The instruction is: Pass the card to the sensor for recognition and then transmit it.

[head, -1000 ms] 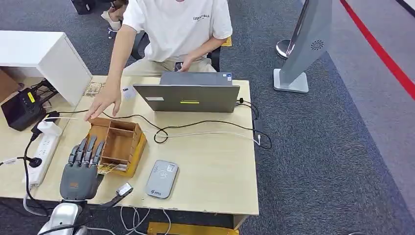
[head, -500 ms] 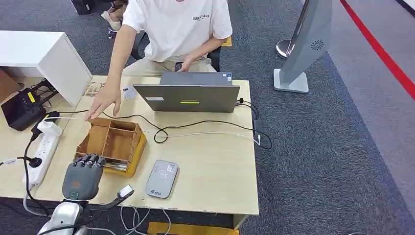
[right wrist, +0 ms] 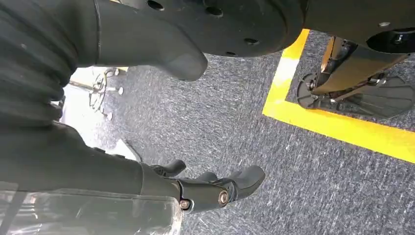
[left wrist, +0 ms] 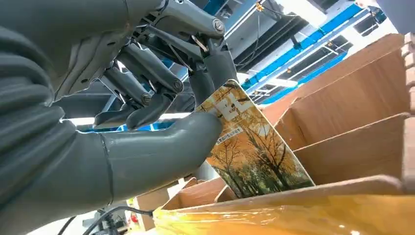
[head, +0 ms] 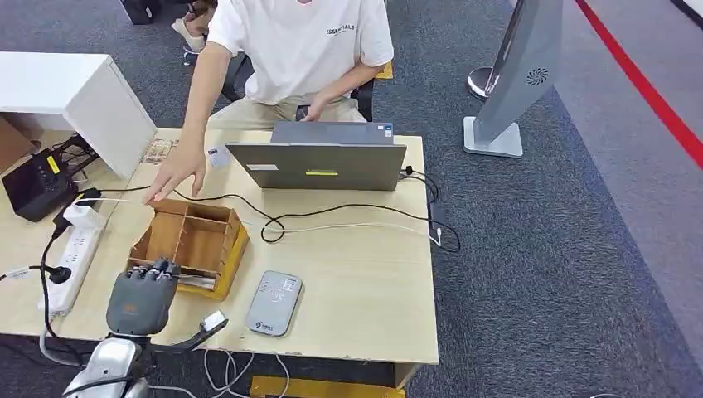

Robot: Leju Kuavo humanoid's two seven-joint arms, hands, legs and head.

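Our left hand (left wrist: pixel 147 122) pinches the card (left wrist: pixel 249 147) between thumb and fingers, its lower end down in the box (head: pixel 191 240) on the worktop (head: pixel 365 274). The sensor (head: pixel 273 303) lies just right of the hand, nearest this arm.

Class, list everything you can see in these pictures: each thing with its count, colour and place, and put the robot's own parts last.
card: one, autumn-tree print, in the box's near compartment
wooden box: one, brown, table's left half
card reader: one, grey, near table edge
laptop: one, grey, table's far side
power strip: one, white, table's left edge
person: one, white shirt, seated behind the table
left hand: one, grey, pinching the card
right hand: one, dark, hanging above carpet
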